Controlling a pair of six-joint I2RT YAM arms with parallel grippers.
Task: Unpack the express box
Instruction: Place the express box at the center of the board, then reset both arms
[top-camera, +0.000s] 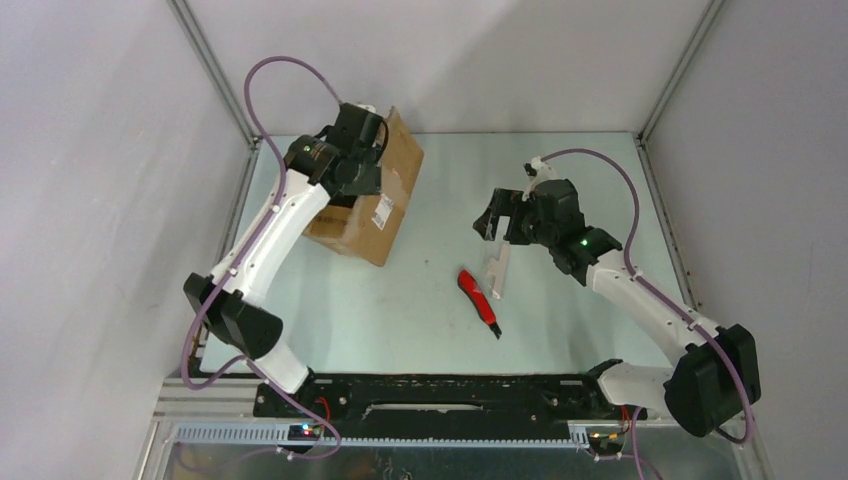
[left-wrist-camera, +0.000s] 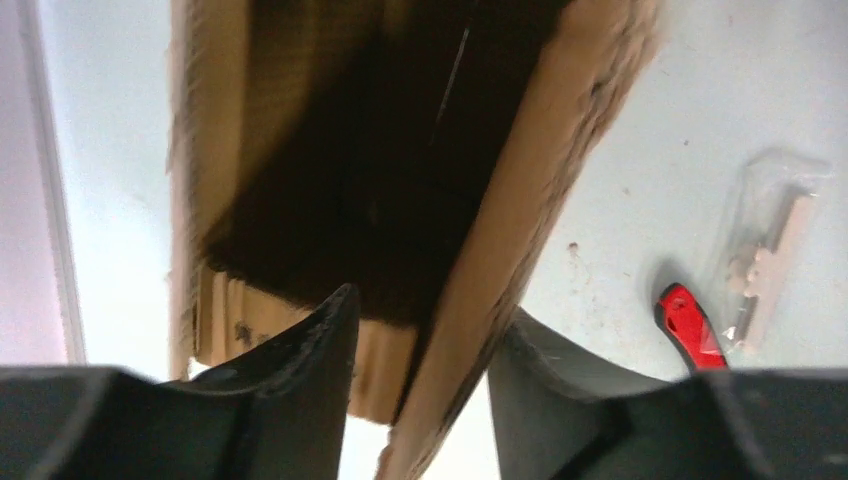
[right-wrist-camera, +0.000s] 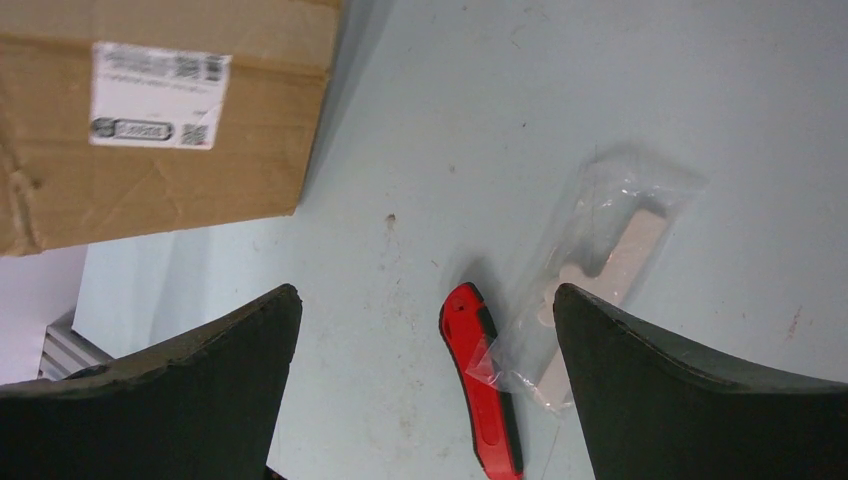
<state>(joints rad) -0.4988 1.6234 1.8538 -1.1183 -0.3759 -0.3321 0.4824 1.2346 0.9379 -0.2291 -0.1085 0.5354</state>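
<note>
The express box (top-camera: 352, 222), brown cardboard with a white label (top-camera: 383, 212), stands tilted at the table's back left. My left gripper (top-camera: 366, 136) is at its top end. In the left wrist view the box's dark open inside fills the upper middle, and one cardboard wall (left-wrist-camera: 560, 130) runs down between the fingers of the left gripper (left-wrist-camera: 430, 305), which stand apart without pinching it. My right gripper (right-wrist-camera: 425, 292) is open and empty, hovering over the table right of the box (right-wrist-camera: 180, 190), above a red utility knife (right-wrist-camera: 485, 380) and a clear plastic bag (right-wrist-camera: 600, 260).
The red knife (top-camera: 478, 300) lies mid-table, and the clear bag (top-camera: 497, 268) with a pale flat part in it lies just right of it. Both also show in the left wrist view, knife (left-wrist-camera: 690, 325) and bag (left-wrist-camera: 770, 240). Grey walls close in the table.
</note>
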